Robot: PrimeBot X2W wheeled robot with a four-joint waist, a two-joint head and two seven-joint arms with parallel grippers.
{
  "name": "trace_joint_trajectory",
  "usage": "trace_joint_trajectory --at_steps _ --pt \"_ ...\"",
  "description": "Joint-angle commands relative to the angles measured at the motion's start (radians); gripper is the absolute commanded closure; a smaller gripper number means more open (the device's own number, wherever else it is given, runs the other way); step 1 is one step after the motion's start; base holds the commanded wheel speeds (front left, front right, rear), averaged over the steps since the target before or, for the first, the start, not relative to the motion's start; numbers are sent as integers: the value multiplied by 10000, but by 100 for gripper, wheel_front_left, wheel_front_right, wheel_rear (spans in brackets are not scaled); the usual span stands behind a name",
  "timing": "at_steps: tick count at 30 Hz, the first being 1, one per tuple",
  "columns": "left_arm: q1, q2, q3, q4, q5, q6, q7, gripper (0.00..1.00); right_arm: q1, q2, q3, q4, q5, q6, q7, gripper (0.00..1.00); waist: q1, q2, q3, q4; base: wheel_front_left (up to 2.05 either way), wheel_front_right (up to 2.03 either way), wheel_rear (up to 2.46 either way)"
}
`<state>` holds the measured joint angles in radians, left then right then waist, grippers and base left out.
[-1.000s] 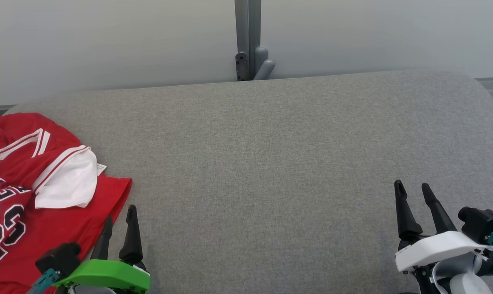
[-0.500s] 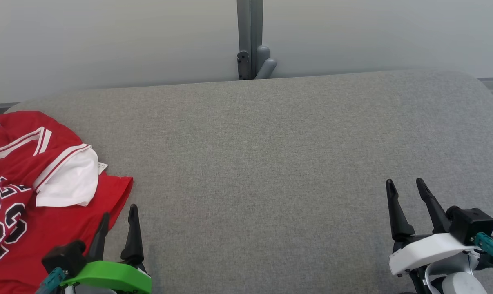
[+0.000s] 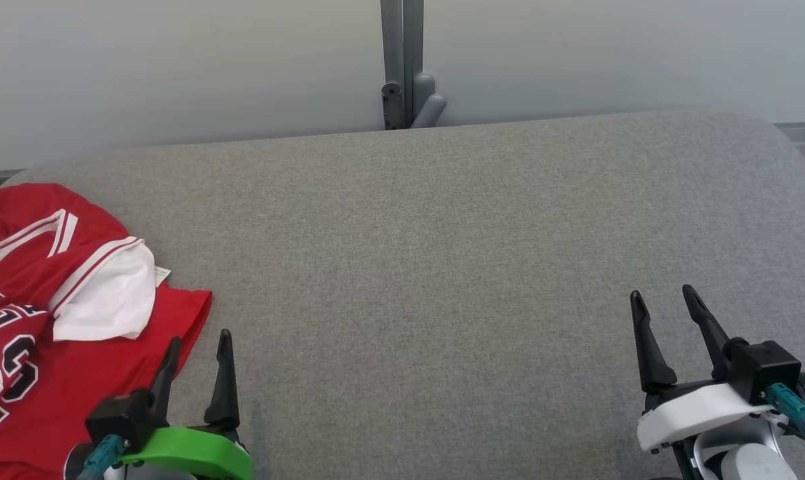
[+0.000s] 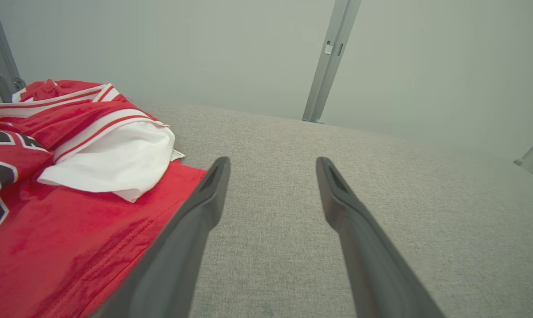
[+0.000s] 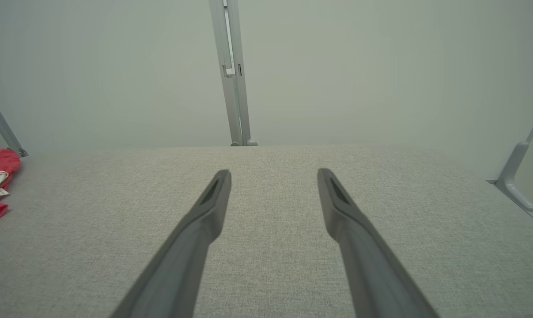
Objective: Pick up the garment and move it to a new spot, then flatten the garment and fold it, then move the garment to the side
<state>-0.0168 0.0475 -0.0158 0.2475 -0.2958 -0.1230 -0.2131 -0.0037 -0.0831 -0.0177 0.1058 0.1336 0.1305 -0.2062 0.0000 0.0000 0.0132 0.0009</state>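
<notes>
Left gripper [image 3: 199, 337] hovers with fingers spread and empty, just beside the hem of the crumpled red jersey [image 3: 75, 380], which lies at the left end of the grey padded surface [image 3: 409, 233]. Right gripper [image 3: 662, 292], likewise spread and empty, is well apart from it.

The garment [image 3: 62, 373], a red jersey with white trim, lies rumpled. It sits at the left end of the bench [image 3: 442, 267], white lining exposed.
</notes>
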Motion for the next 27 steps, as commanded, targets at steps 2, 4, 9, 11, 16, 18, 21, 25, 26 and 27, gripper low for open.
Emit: trace_joint_trajectory --at_steps 2,4,9,11,16,18,21,25,26,27 --pt "36 89 -5 -22 304 -38 -84 0 78 -46 -51 -93 -219 3 -116 0 0 0 8 -8 0 0 0" --pt "50 100 -5 -7 466 -49 -128 0 81 -42 -80 -86 -351 3 -173 0 0 0 8 -11 0 0 0" --pt "135 130 9 121 903 -63 -220 0 95 -41 -147 -53 -644 3 -279 0 0 0 2 -12 0 0 0" --pt "194 136 23 213 1049 -68 -254 0 94 -33 -180 -47 -754 3 -297 0 0 0 0 -8 0 0 0" --pt "250 145 107 362 1403 -78 -355 0 96 -32 -258 -20 -1011 2 -398 0 0 0 -2 11 0 0 0" --pt "280 144 157 398 1533 -68 -375 0 114 -34 -305 -18 -1119 4 -442 0 0 0 5 29 0 0 0" --pt "325 140 252 472 1684 -64 -436 0 162 -24 -380 9 -1280 4 -497 0 0 0 -2 50 0 0 0" --pt "341 135 345 570 1901 -70 -496 0 183 -35 -394 45 -1498 2 -568 0 0 0 2 57 0 0 0" --pt "348 133 363 593 1968 -71 -517 0 179 -39 -396 50 -1570 2 -595 0 0 0 1 56 0 0 0" --pt "355 130 382 614 2009 -71 -543 0 180 -40 -406 58 -1614 2 -613 0 0 0 1 55 0 0 0"
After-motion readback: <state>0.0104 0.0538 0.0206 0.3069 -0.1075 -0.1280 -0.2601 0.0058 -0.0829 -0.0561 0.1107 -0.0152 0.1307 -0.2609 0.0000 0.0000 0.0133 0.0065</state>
